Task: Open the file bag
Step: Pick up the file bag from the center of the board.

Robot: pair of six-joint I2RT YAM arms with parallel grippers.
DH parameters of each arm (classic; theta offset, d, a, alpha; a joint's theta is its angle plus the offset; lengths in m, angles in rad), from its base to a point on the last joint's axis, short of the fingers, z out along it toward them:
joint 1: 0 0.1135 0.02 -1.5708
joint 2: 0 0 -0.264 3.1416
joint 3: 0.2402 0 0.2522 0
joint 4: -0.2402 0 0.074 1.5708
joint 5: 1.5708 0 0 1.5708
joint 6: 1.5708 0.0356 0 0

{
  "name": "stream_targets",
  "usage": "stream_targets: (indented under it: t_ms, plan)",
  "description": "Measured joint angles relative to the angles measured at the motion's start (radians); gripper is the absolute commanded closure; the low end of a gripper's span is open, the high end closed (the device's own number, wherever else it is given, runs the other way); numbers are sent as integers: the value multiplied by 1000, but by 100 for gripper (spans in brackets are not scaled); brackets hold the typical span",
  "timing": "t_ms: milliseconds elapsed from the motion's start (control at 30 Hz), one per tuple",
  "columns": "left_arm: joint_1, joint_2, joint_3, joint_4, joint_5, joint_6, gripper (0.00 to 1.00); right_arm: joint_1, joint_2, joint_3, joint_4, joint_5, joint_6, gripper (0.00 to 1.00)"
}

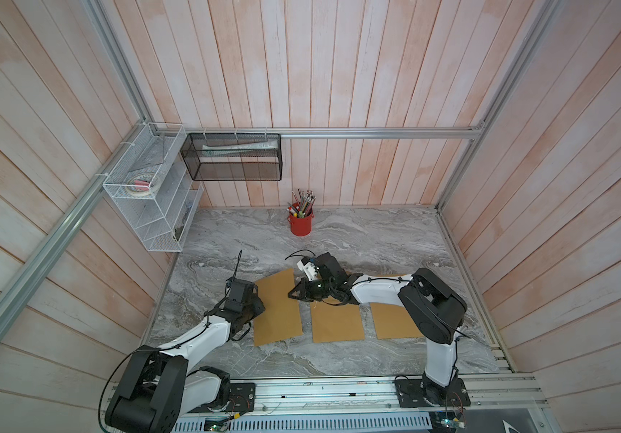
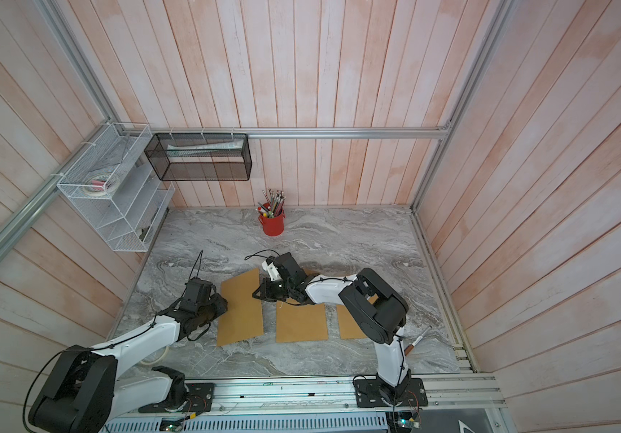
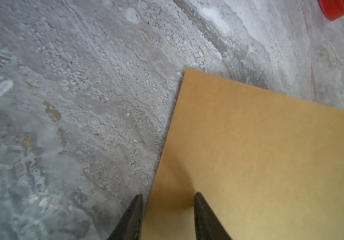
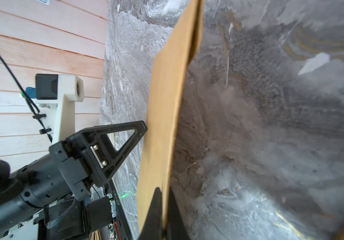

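Three flat brown file bags lie on the marble table; the left file bag [image 1: 277,307] [image 2: 241,307] sits between my two grippers. My right gripper [image 4: 164,189] [image 1: 292,294] is shut on that bag's right-hand edge [image 4: 167,104], which looks slightly raised off the table. My left gripper [image 3: 168,196] [image 1: 261,305] is open at the bag's opposite edge [image 3: 260,155]. One of its fingertips is over bare table, the other over the bag. One left finger [image 4: 129,137] touches or nearly touches the bag in the right wrist view.
A middle file bag [image 1: 337,322] and a right file bag [image 1: 395,318] lie beside the held one, partly under my right arm. A red pen cup [image 1: 300,223] stands at the back. A white wire rack [image 1: 151,195] and a black mesh basket [image 1: 234,161] hang at the far left.
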Motion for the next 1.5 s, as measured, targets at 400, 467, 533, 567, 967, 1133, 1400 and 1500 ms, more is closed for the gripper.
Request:
stream_targets:
  t_ms: [400, 467, 533, 567, 967, 1133, 1400, 1500]
  plan:
    - [9, -175, 148, -75, 65, 50, 44, -85, -152, 0, -24, -61, -91, 100]
    - [11, -192, 148, -69, 97, 55, 42, -97, -170, 1, -34, -77, -105, 100]
    - [12, -196, 148, -49, 139, 60, 39, -108, -189, 2, -43, -96, -117, 100]
    - [13, -196, 148, -39, 158, 63, 38, -113, -198, 2, -47, -103, -122, 100]
    - [20, -187, 148, 194, 401, 56, 20, -246, -323, -18, -30, -216, -139, 100]
    - [22, -171, 148, 282, 457, 38, 19, -286, -354, -26, -18, -257, -138, 100]
    - [24, -102, 148, 386, 531, 9, 19, -304, -376, -58, 55, -319, -109, 100]
    - [24, -92, 148, 426, 554, -6, 22, -304, -376, -59, 72, -336, -101, 100]
